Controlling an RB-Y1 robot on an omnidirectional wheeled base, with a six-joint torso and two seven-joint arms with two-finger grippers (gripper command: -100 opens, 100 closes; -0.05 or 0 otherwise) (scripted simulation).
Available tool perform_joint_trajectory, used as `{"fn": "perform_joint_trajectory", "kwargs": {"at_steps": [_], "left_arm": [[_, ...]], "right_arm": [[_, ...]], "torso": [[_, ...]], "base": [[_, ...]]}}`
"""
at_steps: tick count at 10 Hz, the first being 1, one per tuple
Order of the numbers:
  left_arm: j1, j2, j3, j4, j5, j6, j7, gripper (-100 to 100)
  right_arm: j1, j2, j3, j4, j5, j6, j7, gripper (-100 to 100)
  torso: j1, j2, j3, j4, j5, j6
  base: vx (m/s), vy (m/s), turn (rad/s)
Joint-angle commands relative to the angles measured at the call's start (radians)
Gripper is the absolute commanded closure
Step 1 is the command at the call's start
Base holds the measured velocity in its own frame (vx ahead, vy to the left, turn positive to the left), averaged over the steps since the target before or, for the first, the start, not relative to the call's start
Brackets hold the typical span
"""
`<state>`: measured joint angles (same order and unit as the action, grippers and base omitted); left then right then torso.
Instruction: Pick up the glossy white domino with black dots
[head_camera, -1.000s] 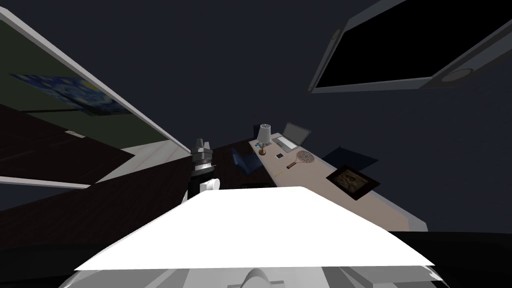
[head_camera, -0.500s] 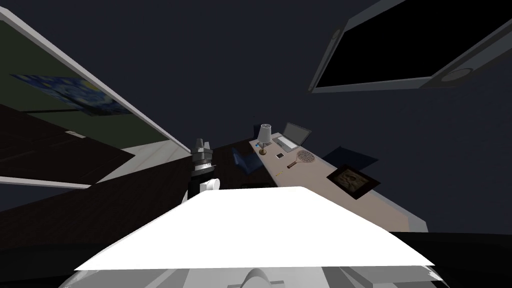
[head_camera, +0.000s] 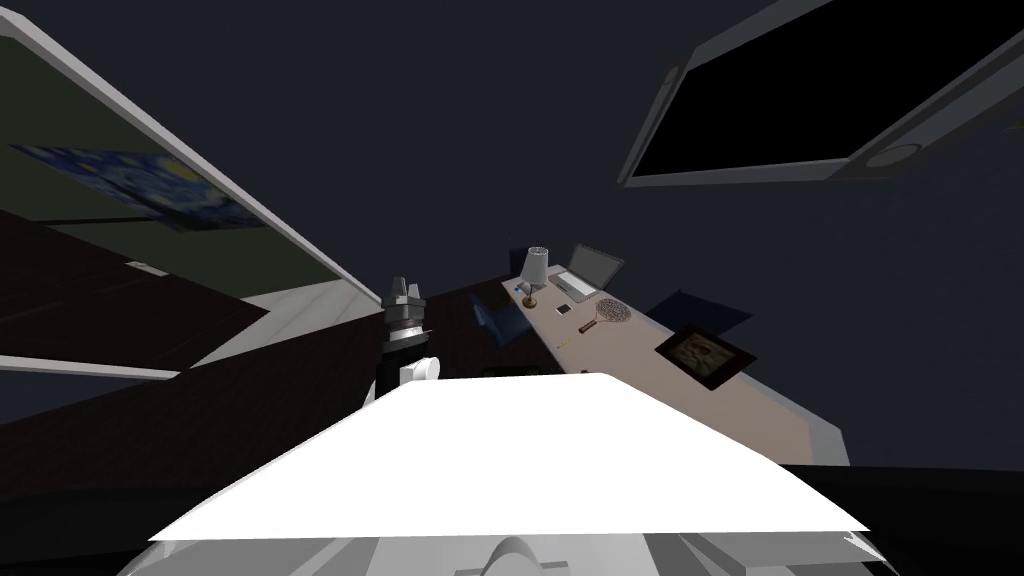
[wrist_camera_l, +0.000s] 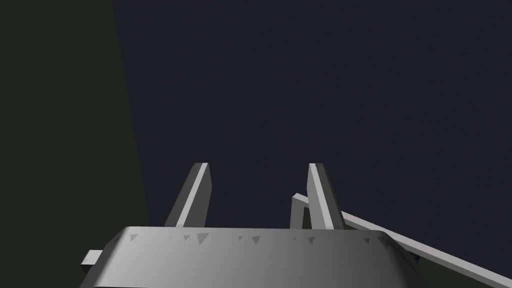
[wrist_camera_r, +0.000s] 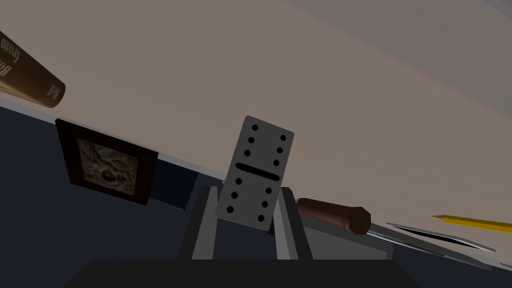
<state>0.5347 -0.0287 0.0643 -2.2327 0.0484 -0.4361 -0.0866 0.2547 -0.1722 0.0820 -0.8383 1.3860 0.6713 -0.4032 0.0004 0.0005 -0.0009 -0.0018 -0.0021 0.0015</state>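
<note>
Finding 1: the right gripper is clamped on the domino, a grey-rendered double-six with black dots. The piece stands on end between the two fingers. The tan desk lies behind it, and I judge the piece is off the surface.

Finding 2: beyond the held piece are a picture frame, a brown-handled tool, a yellow pencil and a book spine.

Finding 3: against the head view of half a second ago, the lamp, laptop and far desk edge sit slightly shifted together. That is my own turn, not theirs. The left gripper keeps its place, fingers apart and empty.

Assessment: the grasp appears made. What remains is to carry the piece clear without it slipping between the thin blades.
</note>
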Motion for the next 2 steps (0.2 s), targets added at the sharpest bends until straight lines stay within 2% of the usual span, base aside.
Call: {"fn": "perform_joint_trajectory", "kwargs": {"at_steps": [1,2], "left_arm": [[0.0,0.0,0.0,0.0,0.0,0.0,0.0,0],[0.0,0.0,0.0,0.0,0.0,0.0,0.0,0]], "right_arm": [[0.0,0.0,0.0,0.0,0.0,0.0,0.0,100],[0.0,-0.001,-0.001,-0.001,-0.002,-0.002,0.003,0]], "torso": [[0.0,0.0,0.0,0.0,0.0,0.0],[-0.002,-0.001,0.0,0.0,-0.001,0.0]], "base": [[-0.017,0.029,-0.006],[-0.003,0.006,-0.001]]}}
